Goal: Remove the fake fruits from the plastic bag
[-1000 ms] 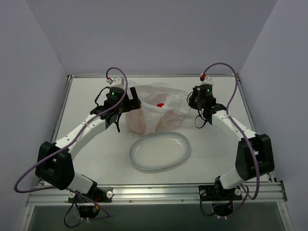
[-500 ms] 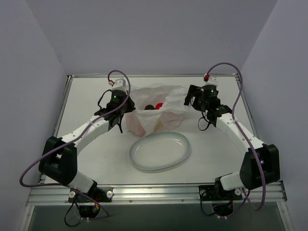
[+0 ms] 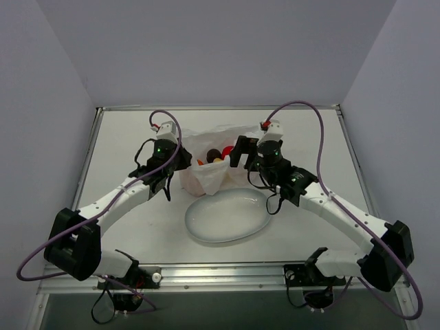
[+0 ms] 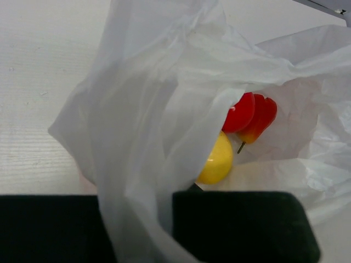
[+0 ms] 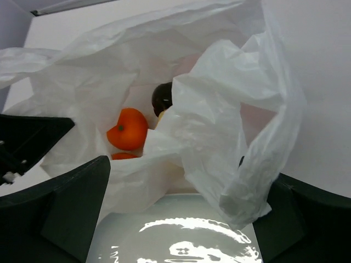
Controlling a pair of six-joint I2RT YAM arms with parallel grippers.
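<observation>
Top external view: plastic bag (image 3: 212,172) sits at frame centre on the table (image 3: 124,137), just above the oval plate (image 3: 229,215), mouth facing up. Fake fruits (image 3: 216,155) are inside it; a dark one, a red one and an orange one show through the mouth. Left gripper (image 3: 177,165) is at the bag's left edge, right gripper (image 3: 239,152) at its right edge. The jaw state of either is not readable from this view.

Left wrist view: bag film fills most of the frame. Red fruit (image 4: 238,112) and red-orange fruit (image 4: 262,118) lie touching at centre right, inside the bag. Yellow fruit (image 4: 216,159) is just below them, partly behind a fold. The dark fingers (image 4: 241,224) run along the bottom edge. A fold of film covers the gap between them, so whether the left gripper (image 4: 137,224) pinches the bag cannot be told.

Right wrist view: fingers (image 5: 71,203) of the right gripper (image 5: 186,186) stand wide apart at lower left and lower right, with a bunched fold of bag hanging between them. Orange (image 5: 129,129) and dark plum (image 5: 163,97) sit inside the bag at centre left. The plate's rim (image 5: 175,235) is at bottom centre.
</observation>
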